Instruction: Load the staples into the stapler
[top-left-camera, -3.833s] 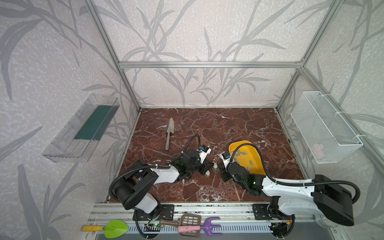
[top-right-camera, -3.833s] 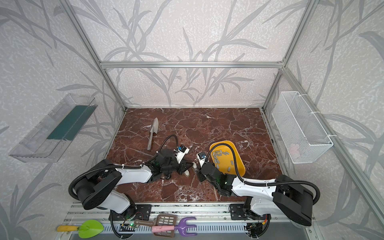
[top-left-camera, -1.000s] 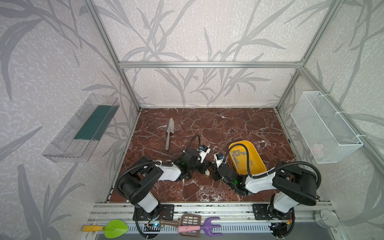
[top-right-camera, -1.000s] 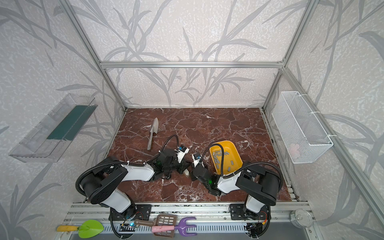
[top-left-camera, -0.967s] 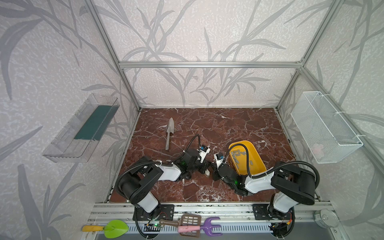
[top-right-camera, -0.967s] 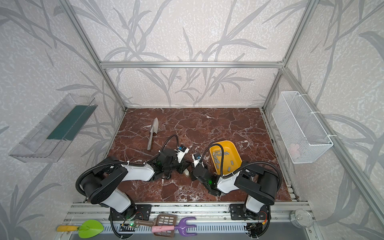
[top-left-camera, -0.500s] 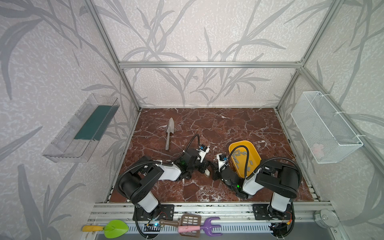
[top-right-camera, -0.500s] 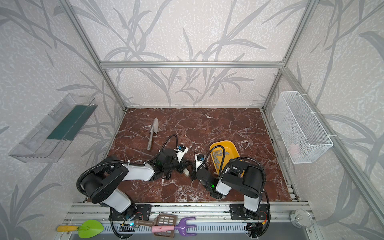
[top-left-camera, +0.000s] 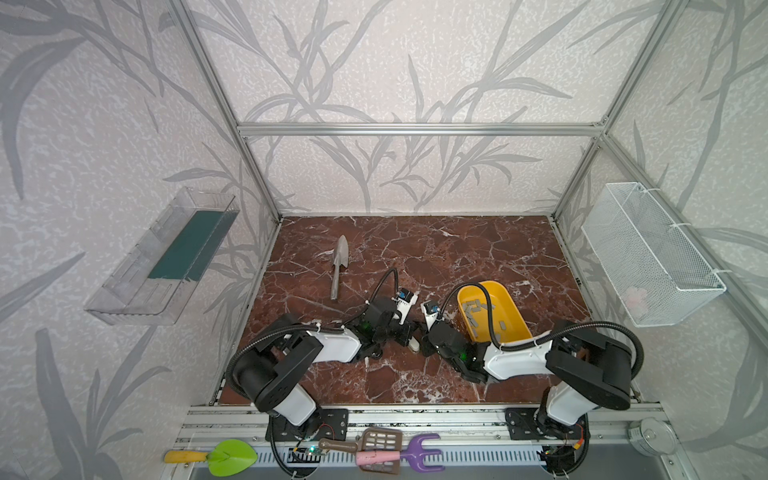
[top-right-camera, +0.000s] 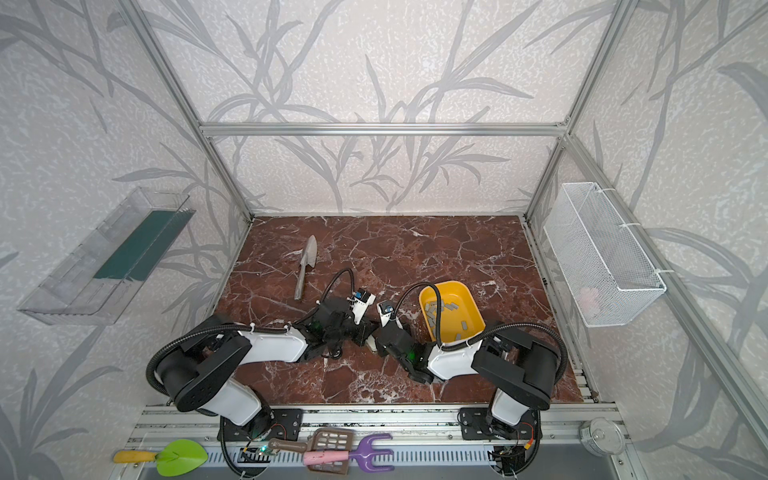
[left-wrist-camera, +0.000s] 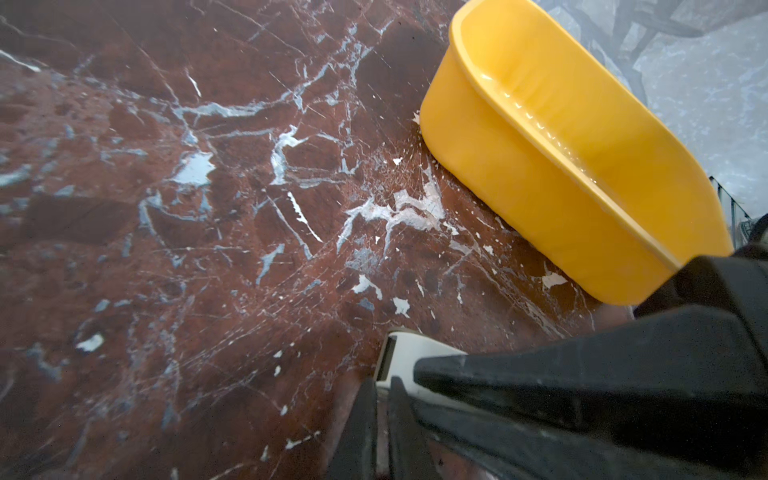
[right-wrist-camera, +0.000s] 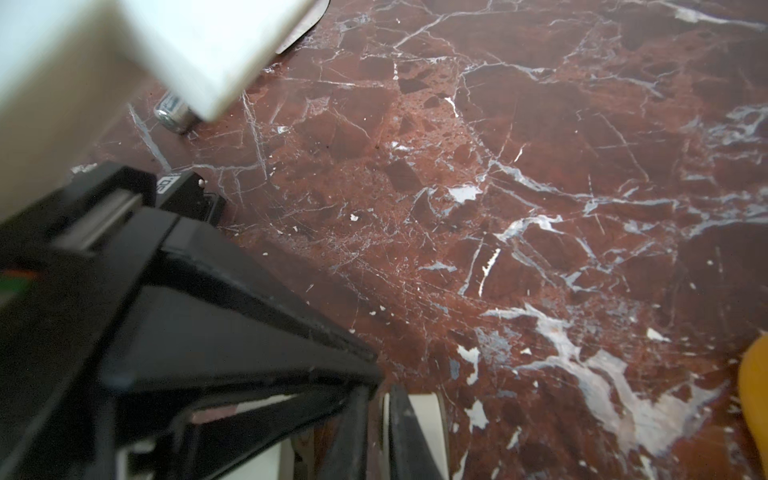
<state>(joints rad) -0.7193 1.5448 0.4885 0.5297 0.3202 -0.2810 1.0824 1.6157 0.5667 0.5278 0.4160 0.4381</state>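
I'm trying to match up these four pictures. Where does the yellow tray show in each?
In a top view: yellow tray right of centre.
In a top view: again right of centre.
Left wrist view: fills the picture's upper right.
Right wrist view: sliver at the picture's right edge.
Shared landmark: the small cream-white block.

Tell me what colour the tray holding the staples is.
Yellow. The tray shows best in the left wrist view.

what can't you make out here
- Left hand, right hand: any grip cut off by the wrist views' edges.
- Long slim black stapler: unseen; in both top views the hands crowd their meeting spot.
- Small grey metal staples in yellow plastic tray: too small to count in a top view.
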